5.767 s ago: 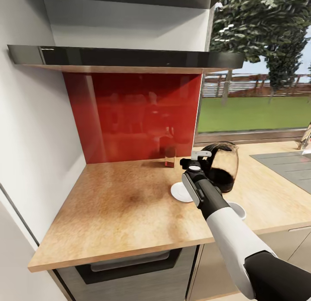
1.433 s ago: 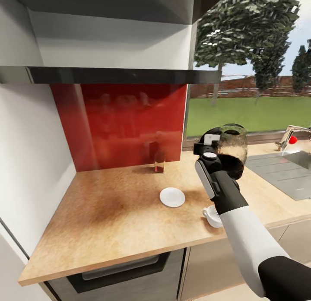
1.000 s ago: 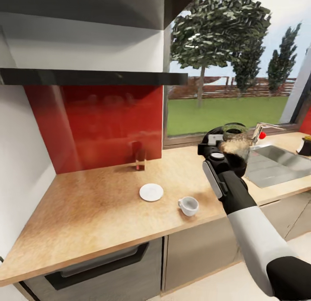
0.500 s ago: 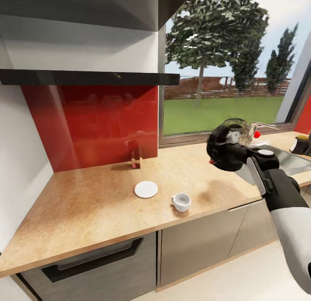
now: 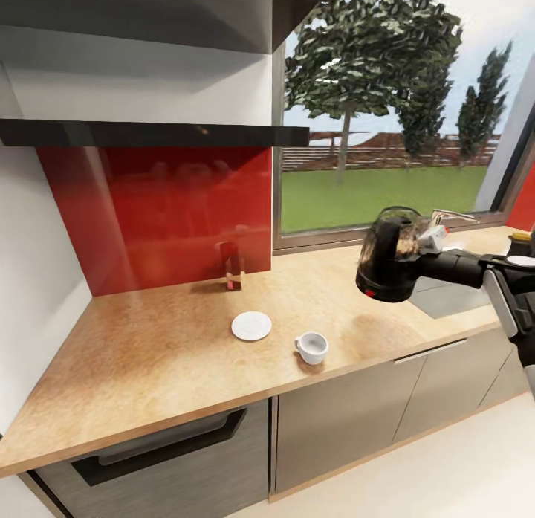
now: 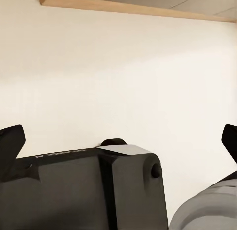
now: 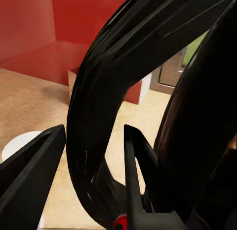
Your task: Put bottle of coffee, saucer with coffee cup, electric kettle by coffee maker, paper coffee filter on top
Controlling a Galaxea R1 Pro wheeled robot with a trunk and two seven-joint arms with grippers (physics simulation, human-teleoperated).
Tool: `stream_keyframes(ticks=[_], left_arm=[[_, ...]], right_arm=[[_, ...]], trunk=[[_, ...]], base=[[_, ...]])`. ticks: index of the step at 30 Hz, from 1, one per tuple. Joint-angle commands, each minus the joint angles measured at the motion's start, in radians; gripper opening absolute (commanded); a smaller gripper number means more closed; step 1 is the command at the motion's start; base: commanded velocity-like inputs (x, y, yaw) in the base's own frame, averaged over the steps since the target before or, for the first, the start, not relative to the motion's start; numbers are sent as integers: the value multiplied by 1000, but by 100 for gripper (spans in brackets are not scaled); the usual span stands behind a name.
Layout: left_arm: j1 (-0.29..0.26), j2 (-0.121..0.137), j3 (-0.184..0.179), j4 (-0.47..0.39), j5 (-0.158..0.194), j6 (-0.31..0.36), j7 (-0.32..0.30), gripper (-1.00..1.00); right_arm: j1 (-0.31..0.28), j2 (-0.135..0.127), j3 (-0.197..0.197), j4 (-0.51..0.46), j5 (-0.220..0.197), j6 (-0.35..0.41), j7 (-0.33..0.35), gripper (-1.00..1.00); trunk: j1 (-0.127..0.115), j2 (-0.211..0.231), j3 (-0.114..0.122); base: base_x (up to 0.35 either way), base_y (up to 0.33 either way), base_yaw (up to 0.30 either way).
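Kitchen worktop (image 5: 171, 354): long slab of speckled light wood over dark grey cabinet fronts, backed by a glossy red splashback panel (image 5: 156, 213) and a window with a view of lawn and trees. Electric kettle (image 5: 390, 258): clear glass jug with dark round base, black lid rim and black curved handle; held in the air above the worktop's front part, tilted, well apart from the crockery. Right end effector (image 5: 431, 243): black, on a white-and-black arm entering from the right edge; fingers (image 7: 29, 175) closed around the kettle's glossy black handle, one on each side of it as the right wrist view shows. Saucer (image 5: 251, 325): small round flat white plate, lying on the worktop in front of the splashback. Coffee cup (image 5: 312, 347): small plain white cup with one handle, upright on the worktop near the front edge, just beside the saucer but not on it. Small glass holder (image 5: 232, 269): narrow, upright, reddish in reflection, against the foot of the splashback. Sink (image 5: 446, 295): grey inset, partly hidden behind the kettle, with a metal tap (image 5: 446, 219) above. Left end effector (image 6: 118, 141): two dark fingertips set wide apart over a pale plain floor.
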Motion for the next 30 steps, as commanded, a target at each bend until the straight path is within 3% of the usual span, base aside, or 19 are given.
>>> stream_keyframes(ticks=[1, 23, 30], left_arm=[[-1, 0, -8, 1, 6, -7, -1, 100], [-1, 0, -9, 1, 6, -7, -1, 100], [-1, 0, -9, 1, 6, -7, -2, 100]], right_arm=[[-1, -1, -3, 0, -9, 6, 7, -100], [0, -12, -11, -2, -10, 7, 58, -100], [0, -36, -11, -2, -9, 7, 149, -100]], trunk=[[0, -1, -1], [0, -1, -1], [0, -1, -1]], base=[[0, 0, 0], [0, 0, 0], [0, 0, 0]])
